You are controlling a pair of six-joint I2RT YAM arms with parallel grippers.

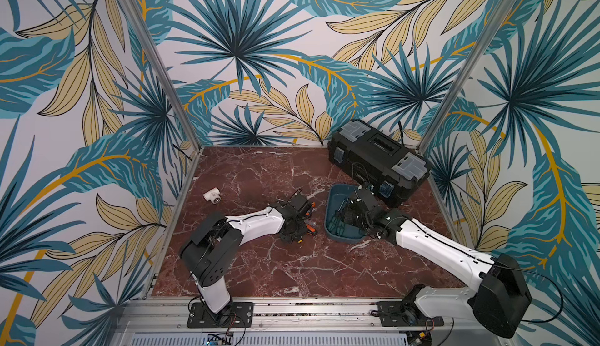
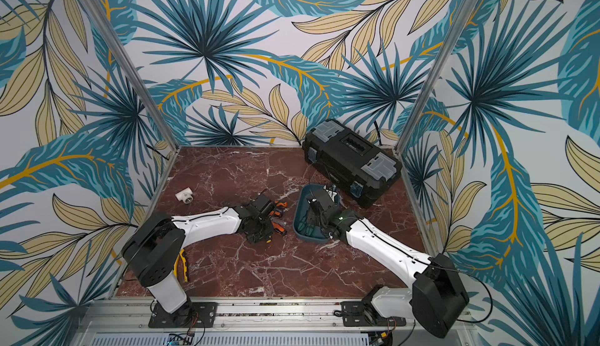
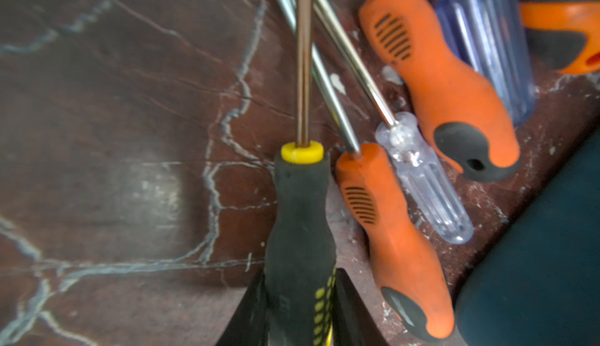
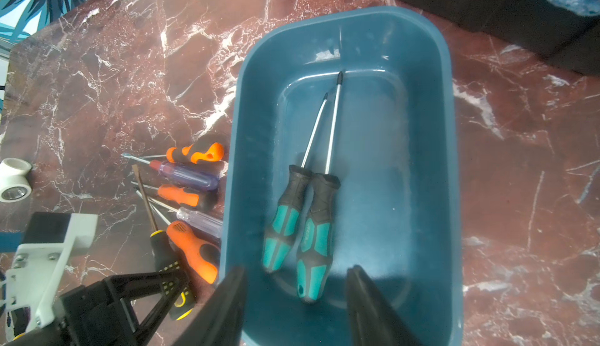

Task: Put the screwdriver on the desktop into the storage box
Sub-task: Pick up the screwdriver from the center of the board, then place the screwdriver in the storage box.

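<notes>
left gripper (image 3: 300, 279) clasps black screwdriver (image 3: 298, 205) — right gripper (image 4: 297, 271) gapes.

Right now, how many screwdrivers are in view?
8. Two teal-handled screwdrivers lie in the storage box; six on the desktop beside it: three orange-handled, two translucent, one black-yellow in the left gripper. Others may hide beneath.
</notes>
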